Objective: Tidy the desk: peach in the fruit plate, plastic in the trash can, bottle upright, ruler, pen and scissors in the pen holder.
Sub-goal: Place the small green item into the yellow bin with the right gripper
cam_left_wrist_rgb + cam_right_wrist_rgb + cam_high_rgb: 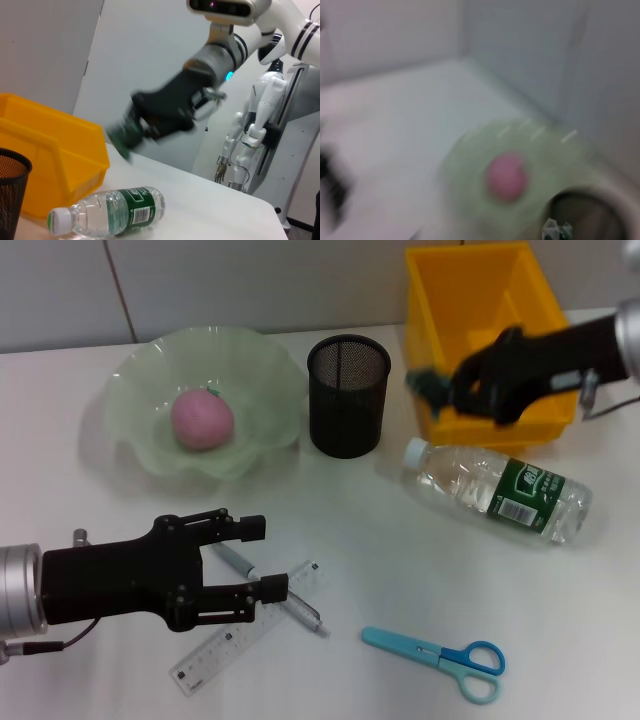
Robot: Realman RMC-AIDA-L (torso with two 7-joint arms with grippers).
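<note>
Though motion-blurred, right claw [437, 390] gripping plastic [425, 381].

Overhead head view, low wrist views (shared bottle [500, 490])

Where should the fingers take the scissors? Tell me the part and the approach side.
Grip the scissors across the closed blades near the pivot, coming straight down from above. They lie flat on the table, blades pointing toward the ruler, loops toward the robot's right, with clear space on both long sides. The blade section is narrow and straight; the blue loops are wider and would probably slip.
</note>
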